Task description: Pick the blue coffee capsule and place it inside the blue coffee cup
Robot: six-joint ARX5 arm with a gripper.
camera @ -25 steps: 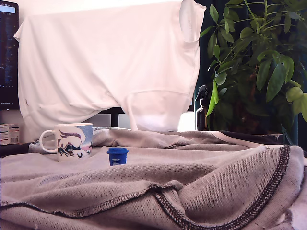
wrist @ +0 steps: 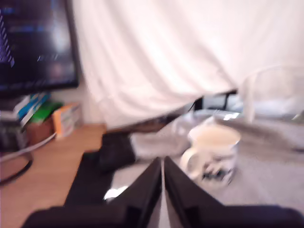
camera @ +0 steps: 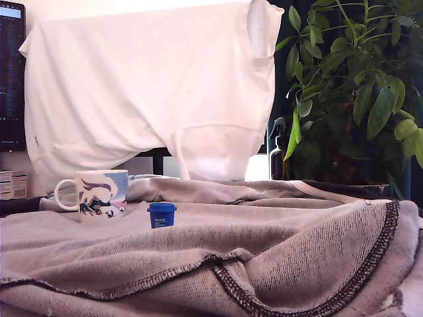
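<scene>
Nothing has shifted: blue coffee capsule (camera: 162,215) stands beside blue coffee cup (camera: 100,195); jaws pressed together (wrist view blurred).

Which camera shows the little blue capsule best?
The exterior view. There the blue coffee capsule stands sharp and whole on the grey cloth, to the right of the mug. The wrist view is blurry and shows no capsule, only the mug.

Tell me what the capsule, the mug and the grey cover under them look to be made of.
The blue coffee capsule: probably plastic, judging by its smooth, uniform deep blue with a slight sheen.
The blue coffee cup: likely glazed ceramic, with a glossy white body and printed cartoon animal picture.
The grey cover: knitted or fleece-like fabric, showing a coarse looped texture, soft folds and a dark stitched edge.
</scene>
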